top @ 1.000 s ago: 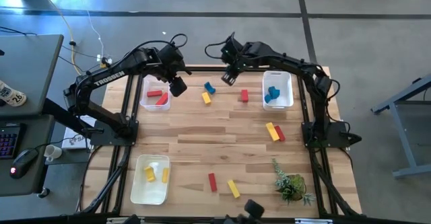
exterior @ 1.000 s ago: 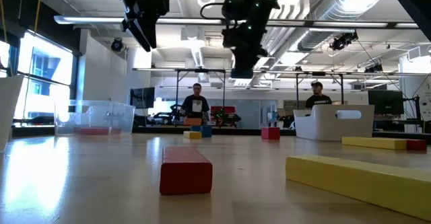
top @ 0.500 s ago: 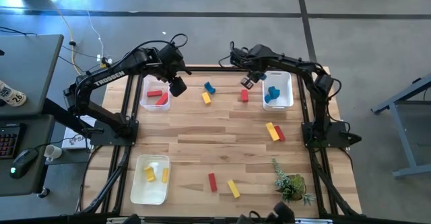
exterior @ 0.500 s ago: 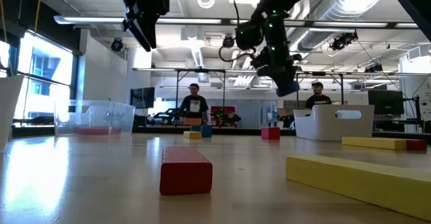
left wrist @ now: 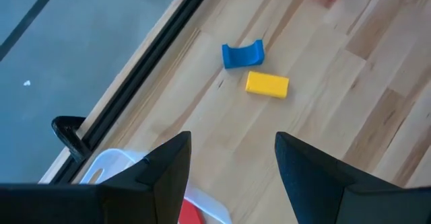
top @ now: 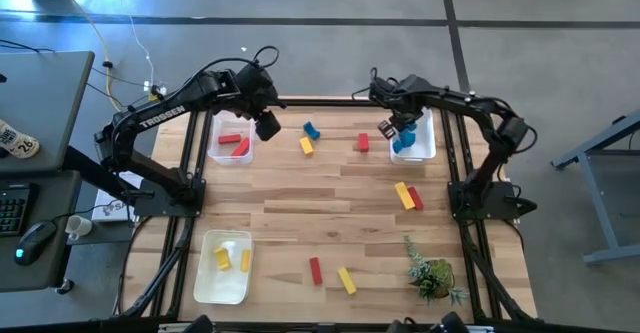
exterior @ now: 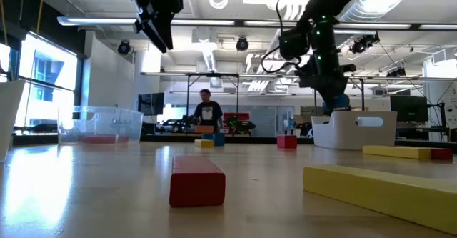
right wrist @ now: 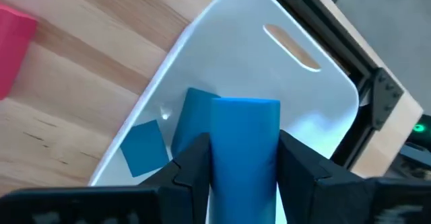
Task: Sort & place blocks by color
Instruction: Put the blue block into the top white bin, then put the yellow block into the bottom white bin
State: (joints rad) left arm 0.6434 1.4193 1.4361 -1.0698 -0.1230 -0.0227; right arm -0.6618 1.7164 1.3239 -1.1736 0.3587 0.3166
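As seen from above:
right pincer (top: 397,130): blue block (right wrist: 245,150) gripped, held over white bin (top: 428,133)
left pincer (left wrist: 230,167): half open, empty, above desk (top: 330,193)

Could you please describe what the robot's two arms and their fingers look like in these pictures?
Both arms are black, jointed links with thin black cables looping above the wrists. The left arm carries white TROSSEN lettering along one link. The left gripper has two broad, dark, flat fingers with angled tips; the right gripper has the same dark fingers.

Over a dozen blocks (top: 362,142), three bins (top: 222,285), one plant (top: 430,271).
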